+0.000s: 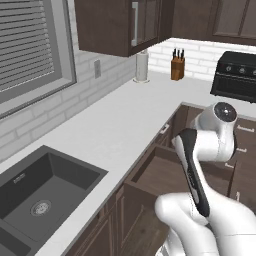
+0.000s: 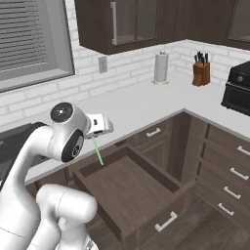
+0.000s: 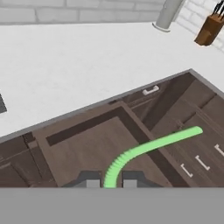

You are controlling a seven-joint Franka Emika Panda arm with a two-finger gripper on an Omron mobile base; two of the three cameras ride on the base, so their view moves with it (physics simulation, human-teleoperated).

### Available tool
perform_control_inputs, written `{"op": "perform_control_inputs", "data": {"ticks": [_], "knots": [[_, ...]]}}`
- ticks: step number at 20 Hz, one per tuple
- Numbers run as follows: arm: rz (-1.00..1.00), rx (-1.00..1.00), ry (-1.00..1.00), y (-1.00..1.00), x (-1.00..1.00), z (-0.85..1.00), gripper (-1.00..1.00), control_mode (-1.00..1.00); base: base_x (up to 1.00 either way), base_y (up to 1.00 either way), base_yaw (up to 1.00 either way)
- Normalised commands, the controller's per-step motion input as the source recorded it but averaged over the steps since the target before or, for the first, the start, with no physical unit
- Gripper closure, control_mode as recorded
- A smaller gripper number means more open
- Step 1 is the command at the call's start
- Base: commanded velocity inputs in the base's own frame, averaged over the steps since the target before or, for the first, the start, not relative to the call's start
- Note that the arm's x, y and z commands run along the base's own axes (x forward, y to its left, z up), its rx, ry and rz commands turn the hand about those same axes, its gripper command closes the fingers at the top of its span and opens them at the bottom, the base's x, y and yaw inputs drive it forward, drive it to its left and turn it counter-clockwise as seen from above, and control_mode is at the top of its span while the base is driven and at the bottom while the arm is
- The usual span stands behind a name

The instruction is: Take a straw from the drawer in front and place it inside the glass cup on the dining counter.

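My gripper (image 2: 93, 138) is shut on a green bendy straw (image 2: 98, 153) and hovers above the open drawer (image 2: 132, 190). The drawer is dark-brown wood, pulled far out, with a silver bar handle (image 2: 166, 222) on its front, and its inside looks bare. In the hand view the straw (image 3: 153, 146) rises from between the fingertips of the gripper (image 3: 109, 183) and curves right over the drawer (image 3: 83, 148). The left base view has the drawer (image 1: 162, 175) partly behind my arm. The glass cup and the dining counter are out of view.
A white worktop (image 1: 115, 125) runs around the corner, with a dark sink (image 1: 45, 195) at the left. A paper towel roll (image 1: 142, 66), a knife block (image 1: 177, 67) and a black oven (image 1: 235, 75) stand at the back. Shut drawers (image 2: 229, 166) line the right side.
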Motion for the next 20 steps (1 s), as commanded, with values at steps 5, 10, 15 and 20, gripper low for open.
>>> {"op": "perform_control_inputs", "data": {"ticks": [5,10,15,20], "knots": [[0.02,0.01,-0.33,0.35,-0.3,0.61,1.0,-1.0,0.0,0.0,0.0],[0.0,0.1,-0.22,0.1,-0.12,0.06,1.0,-1.0,0.0,0.0,0.0],[0.0,0.11,-0.12,0.0,0.0,-0.07,1.0,-1.0,0.0,0.0,0.0],[-0.03,0.02,-0.08,0.09,0.0,0.0,1.0,-1.0,0.0,0.0,0.0]]}}
